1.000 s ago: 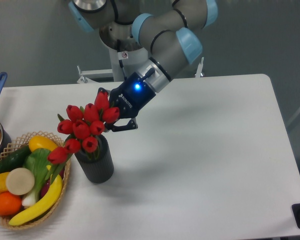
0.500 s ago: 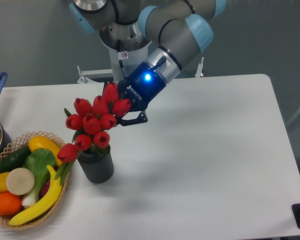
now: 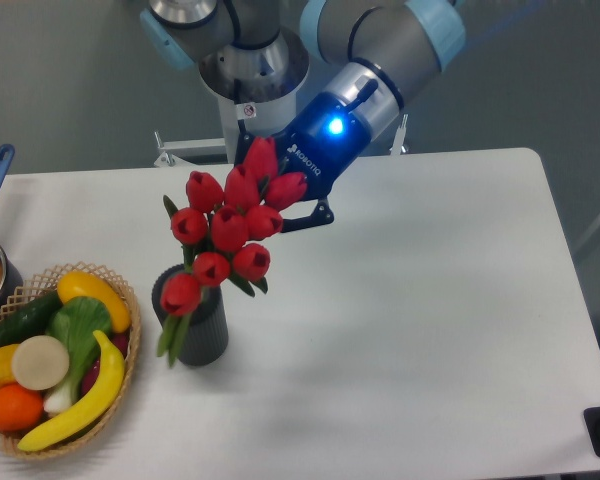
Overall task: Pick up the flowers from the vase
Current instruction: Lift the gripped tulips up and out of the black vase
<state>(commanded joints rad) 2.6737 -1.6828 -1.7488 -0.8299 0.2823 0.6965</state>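
Flowers (image 3: pixel 230 232): ten red buds, jaws clamped, above one vase (image 3: pixel 198 330).

Arm angled down-left; gripper (image 3: pixel 280 205) blue light lit; jaws mostly hidden.

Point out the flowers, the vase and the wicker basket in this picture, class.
flowers (image 3: pixel 229 229): fixed camera view, on a red bud in the middle of the bunch.
vase (image 3: pixel 206 335): fixed camera view, on its dark ribbed side.
wicker basket (image 3: pixel 130 375): fixed camera view, on its woven right rim.
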